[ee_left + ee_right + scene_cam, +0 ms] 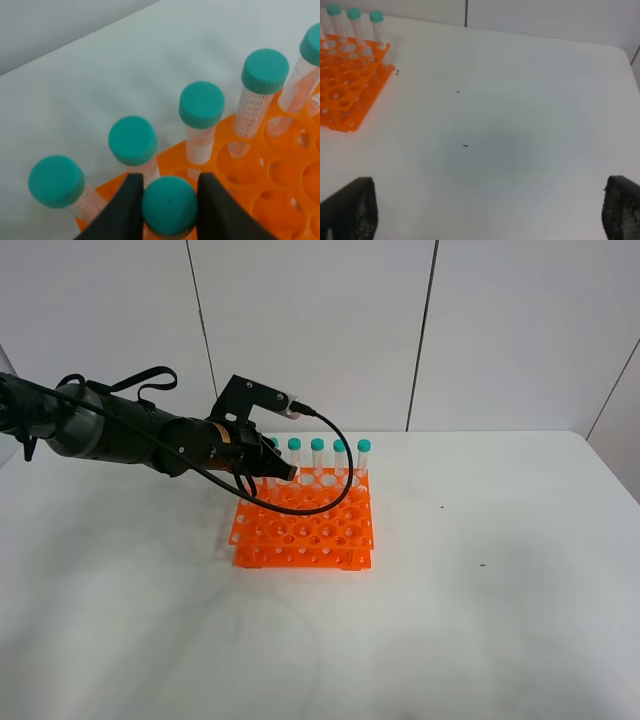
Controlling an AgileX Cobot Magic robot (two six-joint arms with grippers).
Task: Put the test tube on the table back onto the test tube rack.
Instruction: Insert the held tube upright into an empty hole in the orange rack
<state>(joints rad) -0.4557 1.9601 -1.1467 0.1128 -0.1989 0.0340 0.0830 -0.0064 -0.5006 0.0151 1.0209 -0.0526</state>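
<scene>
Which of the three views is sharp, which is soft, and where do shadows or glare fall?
Exterior high view: evenly lit, sharp, no glare, only a faint shadow beneath the test tube rack. Left wrist view: the held test tube and the left gripper are close and soft-edged. Right wrist view: a dim grey patch on the table; the right gripper's fingers are blurred at the frame edge.

black left arm [120,435] with a looping black cable [335,475], perhaps an orange ring near its wrist
</scene>
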